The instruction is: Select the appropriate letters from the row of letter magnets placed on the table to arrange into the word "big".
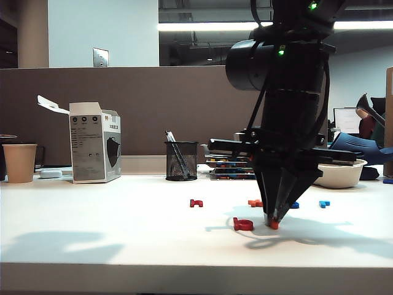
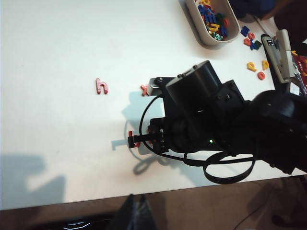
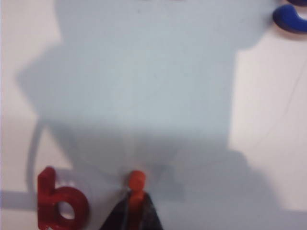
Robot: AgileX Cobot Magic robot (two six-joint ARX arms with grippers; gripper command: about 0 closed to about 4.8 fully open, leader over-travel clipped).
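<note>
Right now my right tool (image 1: 273,222) is pressed together on the orange "i" (image 3: 136,189), pinching it at the lower end, with its tip at the surface (image 1: 92,246). I hold it just beside the red "b" (image 1: 243,224), already lying flat at the near edge of the row, so that, as I judge it, the bar lands as the second letter. The dark blue "g" (image 1: 295,205) waits a little farther back, apart from both, and must come third. Beyond it lie the dark red letter (image 1: 196,203), an orange-red one (image 1: 255,203) and a light blue one (image 1: 324,203), none wanted. My left tool is closed, with nothing in it. Farther off, a mesh cup (image 1: 182,161) holds pens, and a pale tray (image 2: 211,28) holds a heap of spare coloured letters.
</note>
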